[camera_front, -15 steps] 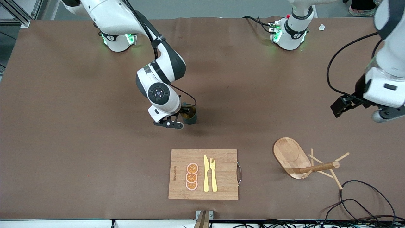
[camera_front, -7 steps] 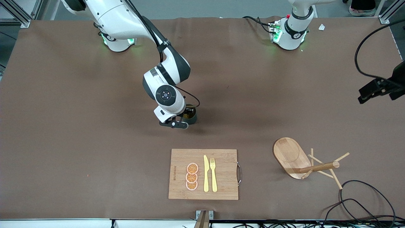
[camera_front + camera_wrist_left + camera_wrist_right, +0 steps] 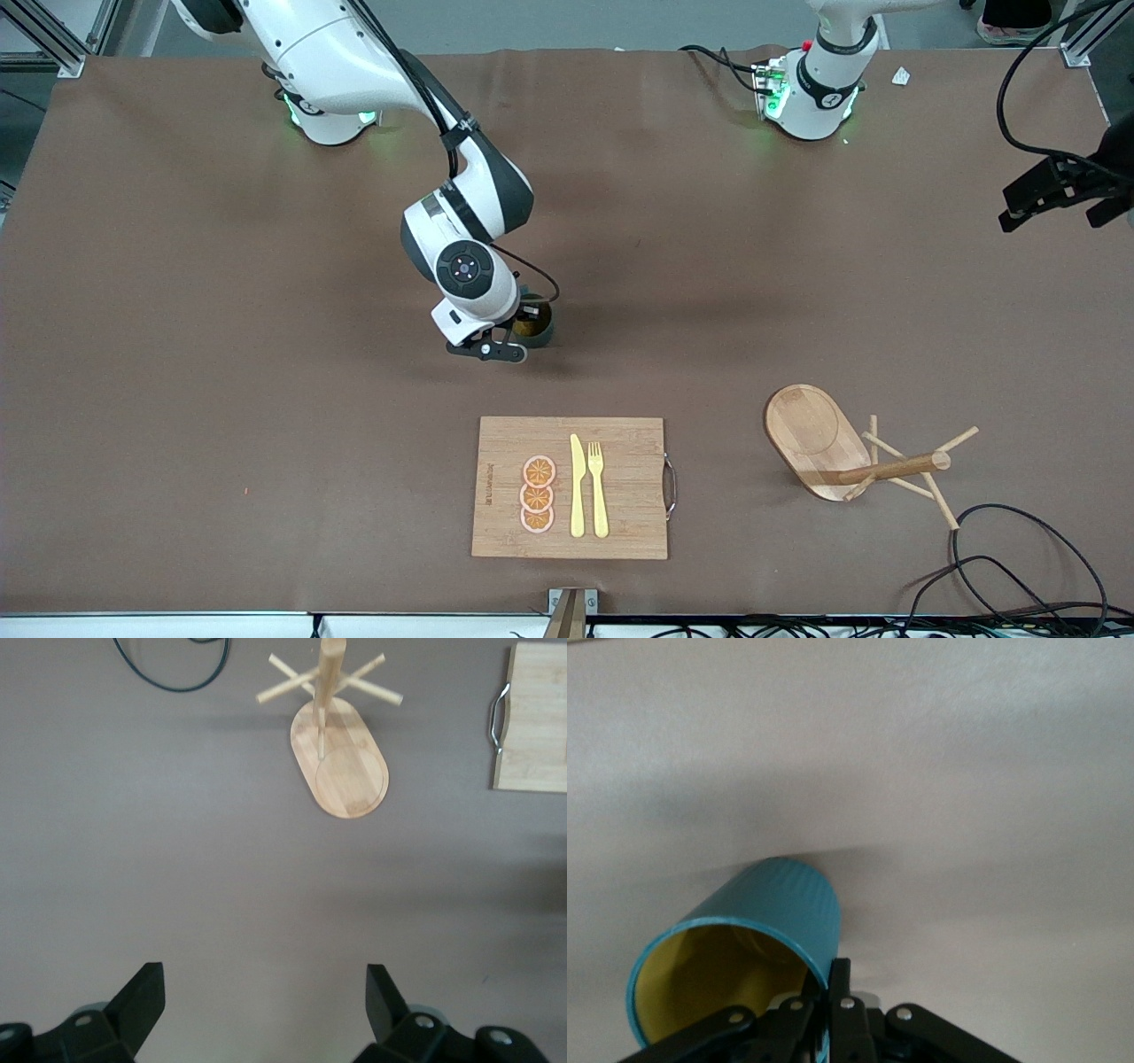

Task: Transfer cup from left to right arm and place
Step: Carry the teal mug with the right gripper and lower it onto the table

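Note:
The cup is dark teal with an ochre inside. It is at the table's middle, farther from the front camera than the cutting board. My right gripper is shut on its rim, one finger inside and one outside. In the right wrist view the cup is upright on the brown table, with its shadow close beside it, and the right gripper pinches its wall. Its handle is hidden. My left gripper is open and empty, up in the air over the table's edge at the left arm's end; its own view shows the left gripper over bare table.
A bamboo cutting board with three orange slices, a yellow knife and a fork lies near the front edge. A wooden mug tree stands toward the left arm's end, also in the left wrist view. Black cables lie at the front corner.
The left arm has pulled up and away toward its end of the table. The right gripper has come down and just closed on the cup.

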Robot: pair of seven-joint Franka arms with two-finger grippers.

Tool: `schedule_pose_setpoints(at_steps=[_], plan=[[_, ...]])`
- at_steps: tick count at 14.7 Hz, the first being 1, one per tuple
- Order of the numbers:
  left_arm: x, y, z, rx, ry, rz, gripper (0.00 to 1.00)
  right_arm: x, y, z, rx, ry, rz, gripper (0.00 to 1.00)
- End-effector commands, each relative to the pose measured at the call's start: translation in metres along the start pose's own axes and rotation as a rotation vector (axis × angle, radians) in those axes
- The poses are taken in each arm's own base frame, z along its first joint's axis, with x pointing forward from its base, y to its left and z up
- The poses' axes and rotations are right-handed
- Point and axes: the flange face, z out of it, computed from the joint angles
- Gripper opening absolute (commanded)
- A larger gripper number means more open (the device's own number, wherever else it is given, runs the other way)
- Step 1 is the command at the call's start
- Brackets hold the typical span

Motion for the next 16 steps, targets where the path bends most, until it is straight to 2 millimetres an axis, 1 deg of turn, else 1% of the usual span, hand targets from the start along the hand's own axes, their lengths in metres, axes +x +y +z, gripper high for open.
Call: schedule_pose_setpoints(at_steps=[1, 3, 4, 5, 8, 9, 10, 12, 13, 15, 16], plan=[[-0.024, 0.004, 0.000, -0.003, -0.028, 0.024, 1.00, 0.021, 0.031, -0.033, 0.020, 0.002, -0.034, 0.00], [-0.027, 0.006, -0.002, -0.001, -0.031, 0.026, 1.00, 0.044, 0.065, -0.065, 0.016, 0.014, -0.062, 0.00], [-0.028, 0.009, -0.003, 0.000, -0.031, 0.032, 1.00, 0.059, 0.090, -0.081, 0.008, 0.037, -0.089, 0.00], [-0.028, 0.012, -0.003, 0.000, -0.031, 0.037, 1.00, 0.074, 0.115, -0.092, 0.005, 0.055, -0.119, 0.00], [-0.027, 0.011, -0.005, 0.004, -0.026, 0.037, 1.00, 0.115, 0.187, -0.115, 0.011, 0.092, -0.242, 0.00], [-0.027, 0.011, -0.005, 0.004, -0.029, 0.038, 1.00, 0.129, 0.215, -0.119, 0.010, 0.098, -0.285, 0.00], [-0.029, 0.011, -0.004, 0.005, -0.041, 0.044, 1.00, 0.143, 0.247, -0.128, 0.004, 0.116, -0.339, 0.00], [-0.028, 0.010, -0.004, 0.009, -0.046, 0.062, 1.00, 0.161, 0.295, -0.134, -0.049, 0.131, -0.450, 0.00], [-0.027, 0.010, -0.007, 0.008, -0.038, 0.064, 1.00, 0.169, 0.321, -0.134, -0.096, 0.131, -0.500, 0.00], [-0.028, 0.014, -0.008, 0.007, -0.040, 0.070, 1.00, 0.183, 0.374, -0.120, -0.148, 0.102, -0.550, 0.00], [-0.030, 0.019, -0.007, 0.008, -0.056, 0.081, 1.00, 0.186, 0.385, -0.116, -0.167, 0.093, -0.580, 0.00]])
